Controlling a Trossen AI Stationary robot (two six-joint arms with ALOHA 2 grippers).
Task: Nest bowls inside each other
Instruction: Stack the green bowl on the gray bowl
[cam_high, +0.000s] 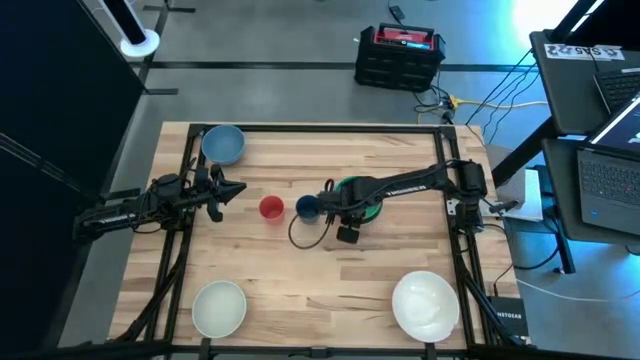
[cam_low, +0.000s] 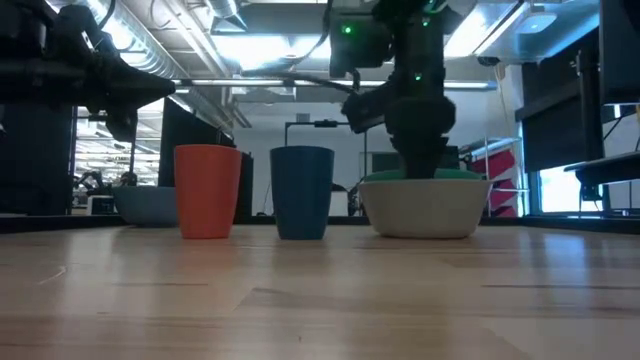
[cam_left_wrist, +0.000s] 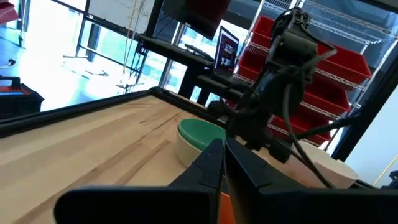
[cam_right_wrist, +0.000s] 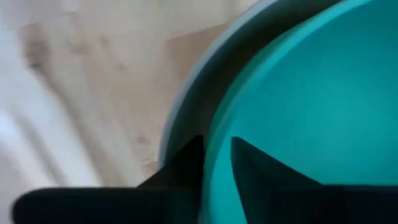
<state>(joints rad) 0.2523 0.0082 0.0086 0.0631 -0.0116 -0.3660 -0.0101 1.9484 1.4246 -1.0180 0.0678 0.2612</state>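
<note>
The left gripper (cam_high: 232, 189) hovers at the table's (cam_high: 330, 290) left side, fingers pressed together, near the light blue bowl (cam_high: 223, 144). Rightward stand the red cup (cam_high: 270, 208) and navy cup (cam_high: 307, 207). The right gripper (cam_right_wrist: 216, 152), fingers slightly parted astride the rim, sits over the green bowl (cam_right_wrist: 311, 118) nested in a pale bowl (cam_low: 425, 211).

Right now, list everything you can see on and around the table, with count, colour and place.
Green bowl: one, nested in a pale bowl, table middle.
Red cup: one, middle.
Navy cup: one, beside the red.
Blue bowl: one, far left corner.
White bowls: two, near left and near right.
Black case: one, on the floor.
Laptops: on the right-hand desk.
Left tool: shut, left side.
Right tool: straddling the green rim.
</note>
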